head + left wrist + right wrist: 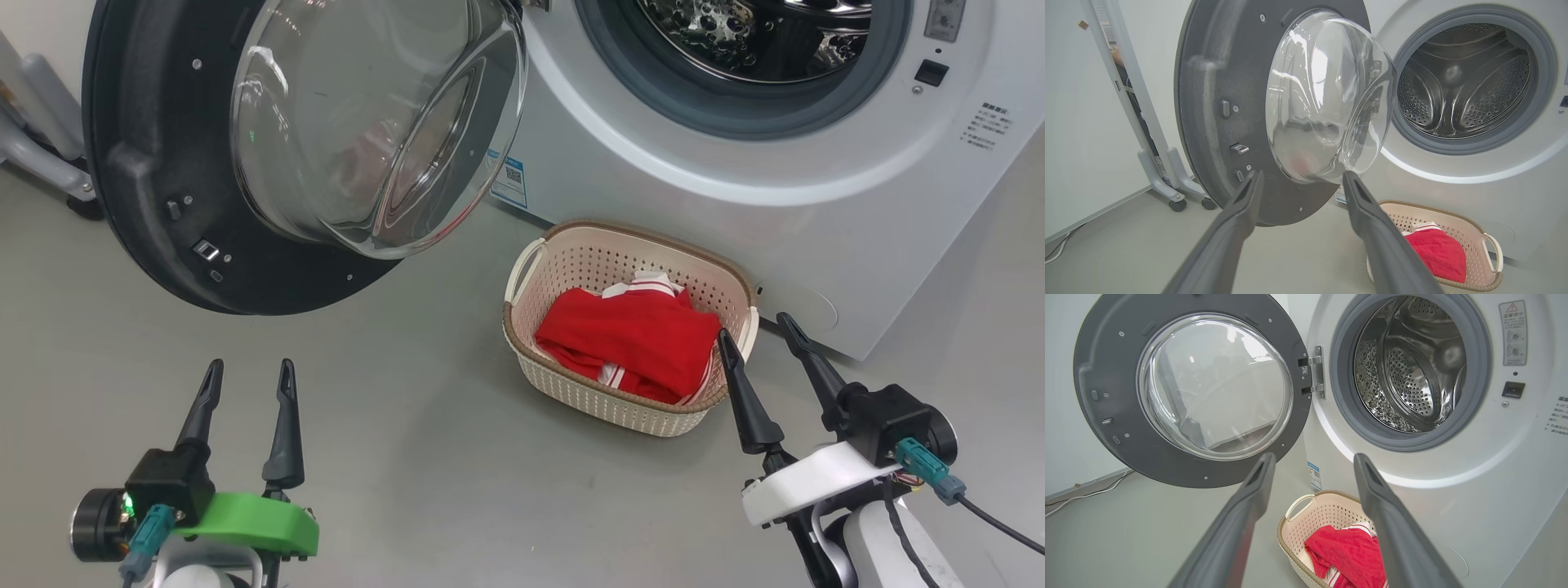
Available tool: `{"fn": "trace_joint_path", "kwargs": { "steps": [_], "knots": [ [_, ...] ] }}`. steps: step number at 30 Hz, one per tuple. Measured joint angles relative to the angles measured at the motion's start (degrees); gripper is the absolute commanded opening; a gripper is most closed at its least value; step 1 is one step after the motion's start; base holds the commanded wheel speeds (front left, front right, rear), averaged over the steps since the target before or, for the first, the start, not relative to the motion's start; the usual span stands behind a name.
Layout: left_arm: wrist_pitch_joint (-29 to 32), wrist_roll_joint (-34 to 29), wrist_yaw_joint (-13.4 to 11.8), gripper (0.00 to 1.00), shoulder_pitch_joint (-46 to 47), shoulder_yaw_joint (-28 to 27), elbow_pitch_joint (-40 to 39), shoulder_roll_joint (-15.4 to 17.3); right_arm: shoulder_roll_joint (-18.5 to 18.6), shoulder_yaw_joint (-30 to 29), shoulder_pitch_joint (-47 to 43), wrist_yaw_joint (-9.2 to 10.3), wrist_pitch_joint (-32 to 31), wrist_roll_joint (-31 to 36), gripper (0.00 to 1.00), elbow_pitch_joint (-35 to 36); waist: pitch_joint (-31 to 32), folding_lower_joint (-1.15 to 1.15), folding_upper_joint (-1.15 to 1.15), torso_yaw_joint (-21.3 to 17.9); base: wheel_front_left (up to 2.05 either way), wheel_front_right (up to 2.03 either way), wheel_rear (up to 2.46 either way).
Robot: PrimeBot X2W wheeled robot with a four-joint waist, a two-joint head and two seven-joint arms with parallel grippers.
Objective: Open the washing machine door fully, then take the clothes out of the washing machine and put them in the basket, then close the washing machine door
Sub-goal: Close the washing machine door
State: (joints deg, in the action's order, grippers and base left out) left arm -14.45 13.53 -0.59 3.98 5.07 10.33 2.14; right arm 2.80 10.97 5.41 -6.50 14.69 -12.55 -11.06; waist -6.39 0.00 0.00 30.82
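1 basket (pixel 584 263) holds clothes (pixel 637 339); door (pixel 147 163) open.

This looks like a bare test room or lab. The washing machine (pixel 735 188) sits on a plain grey floor (pixel 408 425) ahead of the right hand (pixel 753 325). A blank white wall (pixel 1073 122), a wheeled metal stand (pixel 1167 179) and a loose cable (pixel 1057 249) lie left of the left hand (pixel 251 365).

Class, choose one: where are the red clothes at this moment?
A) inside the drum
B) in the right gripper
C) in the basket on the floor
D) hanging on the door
C: the clothes lie in the basket, and the washing machine drum shows bare metal.
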Motion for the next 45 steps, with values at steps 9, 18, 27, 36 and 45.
{"fn": "trace_joint_path", "kwargs": {
  "steps": [9, 18, 27, 36, 45],
  "knots": [
    [0.0, 0.0, -0.1, 1.00, -0.5, -0.5, -0.6, 0.0, 0.0, 0.6, 0.1, -0.09, 0.0, -0.1, 1.00, -0.7, 0.4, 0.00, 0.00, 0.0, 0.00, 0.00, 0.00],
    [0.0, 0.0, -0.1, 1.00, -0.6, -0.7, -1.1, 0.0, 0.0, 0.7, 0.1, -0.15, 0.0, -0.5, 1.00, -1.0, 0.6, 0.00, 0.00, -0.1, 0.00, 0.00, 0.00],
    [0.0, 0.0, -0.1, 1.00, -0.7, -0.7, -1.3, 0.0, 0.0, 0.6, 0.1, -0.16, 0.0, -0.6, 1.00, -1.1, 0.8, 0.00, 0.00, -0.2, 0.00, 0.00, 0.00],
    [0.0, -0.6, -0.1, 1.00, -0.8, -0.8, -1.3, 0.0, 0.0, 0.6, 0.3, -0.16, 0.0, -1.0, 1.00, -1.2, 0.9, 0.00, 0.00, -0.3, 0.00, 0.00, 0.00],
    [0.0, -0.6, 0.4, 0.00, -0.9, -1.4, -1.0, 0.0, 0.0, 0.5, 0.3, -0.16, 0.0, -1.0, 1.00, -1.2, 0.8, 0.00, 0.00, -0.5, 0.00, 0.00, 0.00]
  ]
}}
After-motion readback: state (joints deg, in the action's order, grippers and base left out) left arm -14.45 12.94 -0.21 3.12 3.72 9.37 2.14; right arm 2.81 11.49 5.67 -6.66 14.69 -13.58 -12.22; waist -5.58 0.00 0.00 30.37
